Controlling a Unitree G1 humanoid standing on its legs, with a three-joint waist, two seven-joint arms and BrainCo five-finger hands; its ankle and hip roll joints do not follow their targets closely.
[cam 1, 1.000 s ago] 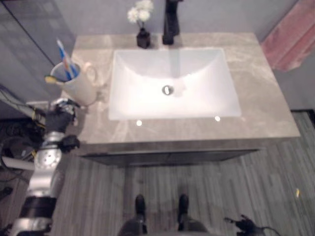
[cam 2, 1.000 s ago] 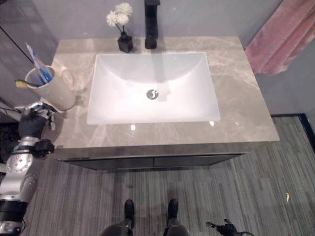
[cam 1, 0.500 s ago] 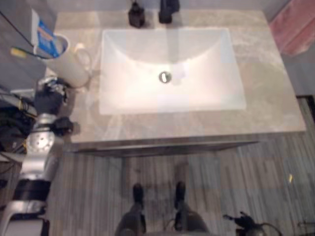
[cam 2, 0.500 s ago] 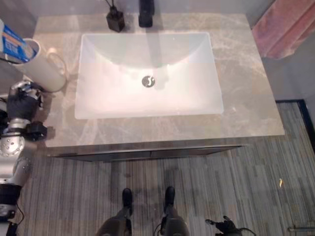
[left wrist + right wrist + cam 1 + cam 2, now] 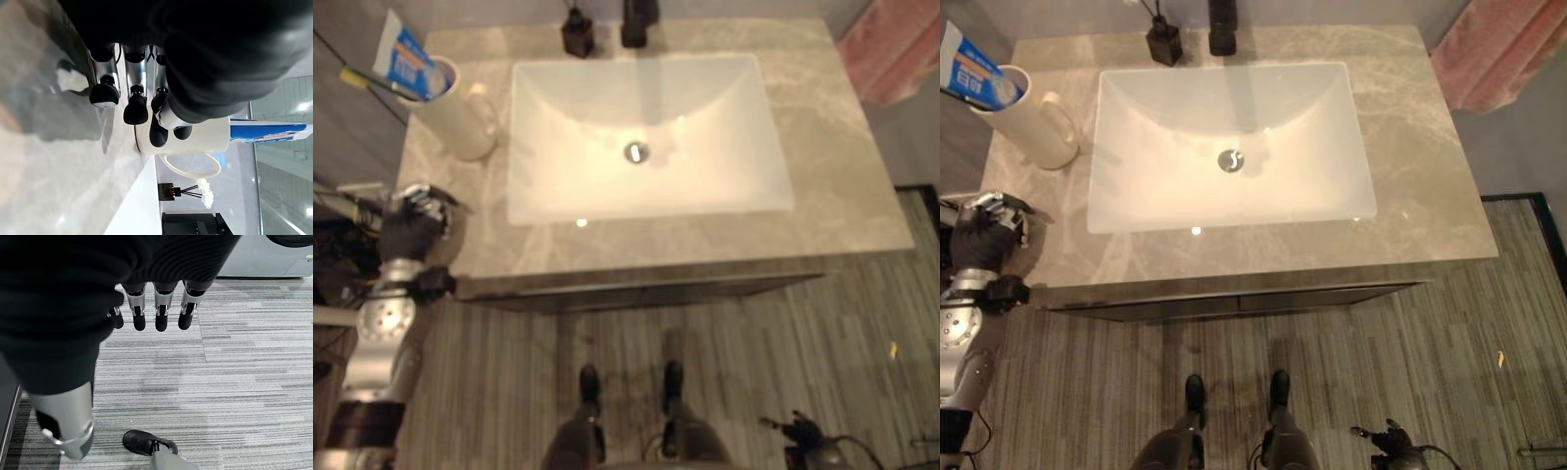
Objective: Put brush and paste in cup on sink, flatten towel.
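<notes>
One cup (image 5: 458, 116) holding paste (image 5: 406, 59) and brush (image 5: 370, 82), beyond left robot hand (image 5: 414, 217), fingers relaxed, empty

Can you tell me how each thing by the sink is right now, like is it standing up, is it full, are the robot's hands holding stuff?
cup: upright on the counter, holding brush and paste
toothpaste: in the cup, sticking out
toothbrush: in the cup, leaning out
sink: empty, tap off
pink towel: hanging, bunched up
left hand: empty, fingers relaxed, apart from the cup
right hand: empty, fingers straight, above the floor
</notes>
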